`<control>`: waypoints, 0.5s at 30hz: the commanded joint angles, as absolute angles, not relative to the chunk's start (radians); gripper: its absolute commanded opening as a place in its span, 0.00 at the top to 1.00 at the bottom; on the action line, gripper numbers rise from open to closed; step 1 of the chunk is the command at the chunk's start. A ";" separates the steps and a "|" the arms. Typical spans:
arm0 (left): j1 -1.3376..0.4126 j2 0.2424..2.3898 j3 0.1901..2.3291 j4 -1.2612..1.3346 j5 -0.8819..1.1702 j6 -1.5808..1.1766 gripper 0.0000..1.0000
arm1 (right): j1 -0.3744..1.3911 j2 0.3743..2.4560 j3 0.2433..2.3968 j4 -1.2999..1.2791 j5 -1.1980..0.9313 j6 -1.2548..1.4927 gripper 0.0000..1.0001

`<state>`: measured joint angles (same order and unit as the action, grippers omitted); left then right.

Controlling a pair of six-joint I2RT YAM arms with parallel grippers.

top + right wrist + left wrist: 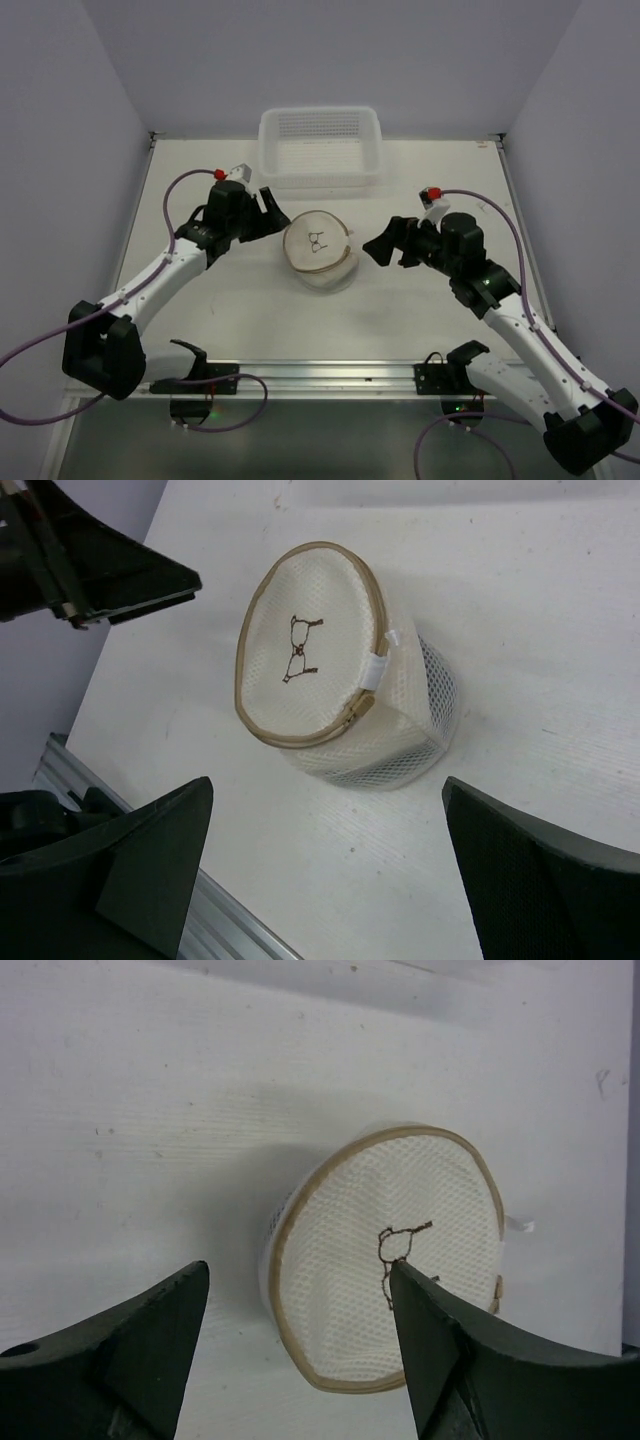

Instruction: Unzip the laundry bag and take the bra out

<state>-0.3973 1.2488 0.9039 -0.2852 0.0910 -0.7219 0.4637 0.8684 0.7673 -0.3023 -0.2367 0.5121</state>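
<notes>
Laundry bag (319,250) set between the left gripper (268,215) and the right gripper (385,248).
From above, both grippers are seen spread wide and empty, just beside the bag, which is placed nearer than the white basket (320,176). In the left wrist view, its icon face is framed by parted fingers (150,1340). In the right wrist view, it is seen lying apart beyond wide fingers.

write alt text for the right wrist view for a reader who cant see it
A small round mesh laundry bag with tan trim and a bra icon on its face lies tilted on a white table. The right gripper, open, hovers short of it, one dark finger at each lower corner.
</notes>
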 commanded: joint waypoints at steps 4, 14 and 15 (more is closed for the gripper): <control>-0.382 1.390 0.976 -0.196 0.130 -0.566 0.33 | 0.460 0.796 0.735 -0.328 -0.196 0.508 0.01; -0.385 1.505 0.976 -0.147 0.281 -0.522 0.53 | 0.460 0.785 0.726 -0.328 -0.184 0.499 0.01; -0.387 1.503 0.974 -0.149 0.279 -0.522 0.60 | 0.460 0.788 0.726 -0.327 -0.184 0.499 0.01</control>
